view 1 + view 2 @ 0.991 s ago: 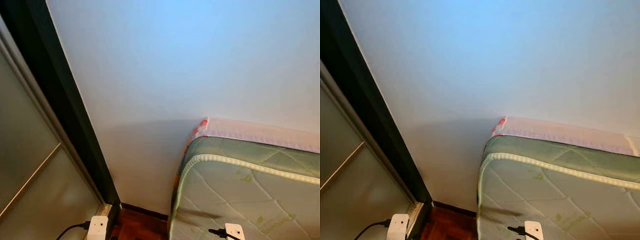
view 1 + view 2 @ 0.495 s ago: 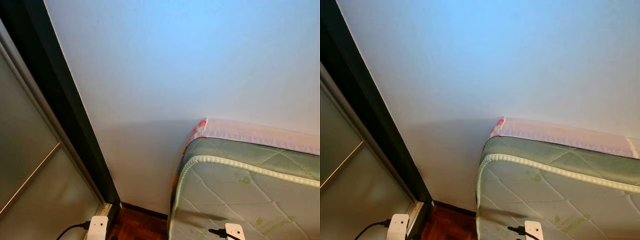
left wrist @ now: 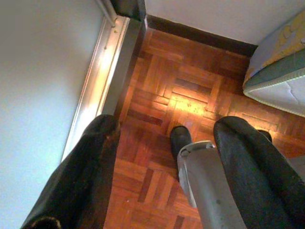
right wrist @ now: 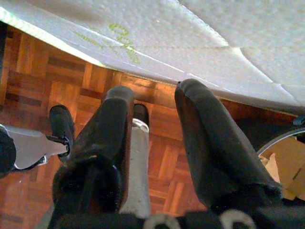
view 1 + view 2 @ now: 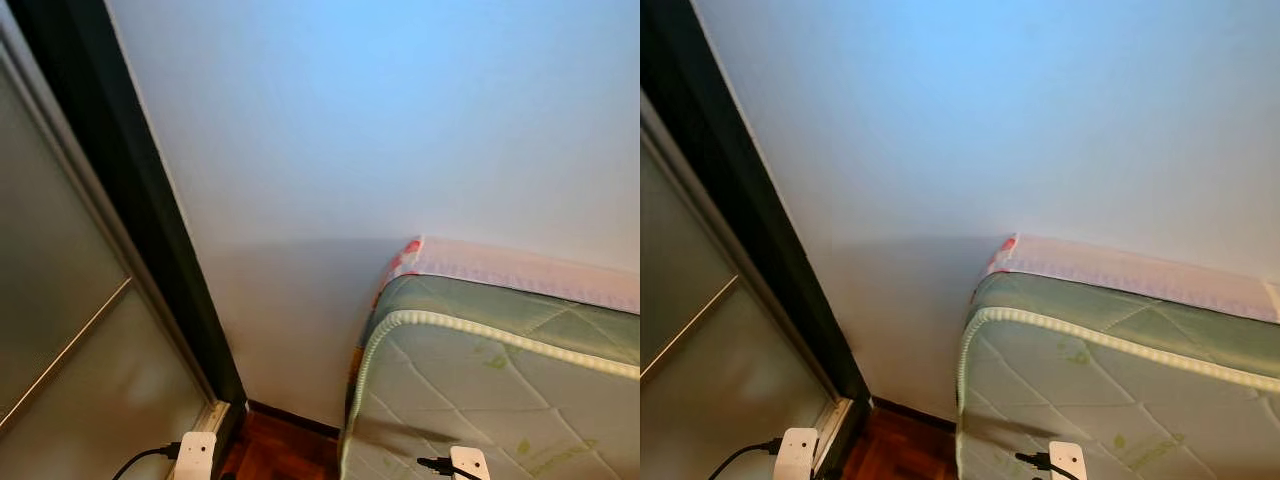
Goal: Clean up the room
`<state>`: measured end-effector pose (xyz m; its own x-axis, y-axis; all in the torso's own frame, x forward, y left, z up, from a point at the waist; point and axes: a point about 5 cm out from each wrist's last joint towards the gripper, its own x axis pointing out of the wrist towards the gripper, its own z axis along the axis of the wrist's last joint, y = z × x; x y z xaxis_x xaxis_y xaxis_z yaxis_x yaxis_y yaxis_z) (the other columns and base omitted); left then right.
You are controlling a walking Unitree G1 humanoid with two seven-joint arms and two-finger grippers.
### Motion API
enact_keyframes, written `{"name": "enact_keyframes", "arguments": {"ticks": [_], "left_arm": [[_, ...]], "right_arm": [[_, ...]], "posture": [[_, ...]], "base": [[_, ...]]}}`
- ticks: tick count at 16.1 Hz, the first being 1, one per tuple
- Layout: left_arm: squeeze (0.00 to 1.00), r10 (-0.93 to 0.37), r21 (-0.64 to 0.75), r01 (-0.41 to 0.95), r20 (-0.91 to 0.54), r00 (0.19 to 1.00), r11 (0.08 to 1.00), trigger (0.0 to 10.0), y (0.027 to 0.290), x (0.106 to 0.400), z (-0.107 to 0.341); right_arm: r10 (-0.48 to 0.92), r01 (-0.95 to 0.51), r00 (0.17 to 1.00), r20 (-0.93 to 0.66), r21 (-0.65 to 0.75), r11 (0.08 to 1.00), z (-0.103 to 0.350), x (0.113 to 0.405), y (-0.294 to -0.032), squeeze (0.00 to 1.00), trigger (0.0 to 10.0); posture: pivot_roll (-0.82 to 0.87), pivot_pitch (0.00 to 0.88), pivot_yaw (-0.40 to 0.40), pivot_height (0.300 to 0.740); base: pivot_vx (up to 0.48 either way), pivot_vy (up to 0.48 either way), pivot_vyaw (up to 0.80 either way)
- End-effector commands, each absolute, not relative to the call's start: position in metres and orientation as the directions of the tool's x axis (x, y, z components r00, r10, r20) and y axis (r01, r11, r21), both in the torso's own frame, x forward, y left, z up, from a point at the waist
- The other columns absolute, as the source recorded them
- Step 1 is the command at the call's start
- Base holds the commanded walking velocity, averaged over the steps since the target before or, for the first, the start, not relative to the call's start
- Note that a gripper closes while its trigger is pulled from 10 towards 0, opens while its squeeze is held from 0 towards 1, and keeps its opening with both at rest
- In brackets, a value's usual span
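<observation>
- One mattress point(image 5: 500, 400), quilted white top with green leaf print, green side band and pale piping; it stands close against the white wall point(image 5: 400, 130), corner toward the camera.
- A pink-and-white patterned layer point(image 5: 520, 268) runs along the mattress's far top edge by the wall; cannot tell what it is.
- Two small white boxes at the bottom of the head views, each with a black cable: one at left point(image 5: 195, 455), one at right point(image 5: 468, 463); cannot tell what they are.
- One dark door or closet frame point(image 5: 130, 200) runs slantwise at left, with frosted glass panels point(image 5: 60, 330) beside it.
- Two grippers, both hanging low over the floor, nothing held in either.
- Left gripper point(image 3: 164, 157): fingers spread wide, empty, over bare parquet near a light metal sliding track point(image 3: 102, 76).
- Right gripper point(image 4: 152, 138): fingers parted by a modest gap, empty, just beside the mattress edge point(image 4: 200, 52).
- Two black robot feet on the floor, both seen in each wrist view point(image 3: 180, 140).
- Containers: a piece of brown cardboard point(image 4: 283, 167) at the edge of the right wrist view, behind a curved metal rim; contents cannot be told.
- Floor: reddish-brown wood parquet point(image 3: 190, 81), dark baseboard point(image 3: 200, 36) at the wall foot.
- Room corner: white wall meets the dark frame at left, mattress at right, narrow strip of floor between.
</observation>
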<state>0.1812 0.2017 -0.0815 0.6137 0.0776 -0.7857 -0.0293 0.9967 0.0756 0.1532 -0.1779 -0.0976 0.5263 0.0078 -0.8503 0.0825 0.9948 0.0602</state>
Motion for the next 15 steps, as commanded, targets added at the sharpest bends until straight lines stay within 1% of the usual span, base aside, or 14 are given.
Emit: {"name": "enact_keyframes", "arguments": {"ticks": [1,7,15], "left_arm": [[0.0,0.16,0.052,-0.199,-0.802,0.576,0.979,10.0,0.2239,0.1845,-0.0773],[0.0,0.161,0.065,-0.183,-0.802,0.576,0.981,10.0,0.2286,0.1828,-0.077],[0.0,0.162,0.068,-0.182,-0.802,0.575,0.981,10.0,0.2285,0.1829,-0.077]], "right_arm": [[0.033,0.06,0.629,-0.776,0.092,0.994,-0.0608,0.2211,-0.2056,0.0,10.0],[0.042,0.065,0.628,-0.777,0.106,0.992,-0.0628,0.2195,-0.2002,0.0,10.0],[0.041,0.067,0.628,-0.777,0.106,0.992,-0.0627,0.2196,-0.2006,0.0,10.0]], "posture": [[0.15,0.0,-0.17,0.74],[0.15,0.0,-0.14,0.74],[0.15,0.0,-0.143,0.74]], "base": [[0.0,0.0,0.0],[0.0,0.0,0.0],[0.0,0.0,0.0]]}}
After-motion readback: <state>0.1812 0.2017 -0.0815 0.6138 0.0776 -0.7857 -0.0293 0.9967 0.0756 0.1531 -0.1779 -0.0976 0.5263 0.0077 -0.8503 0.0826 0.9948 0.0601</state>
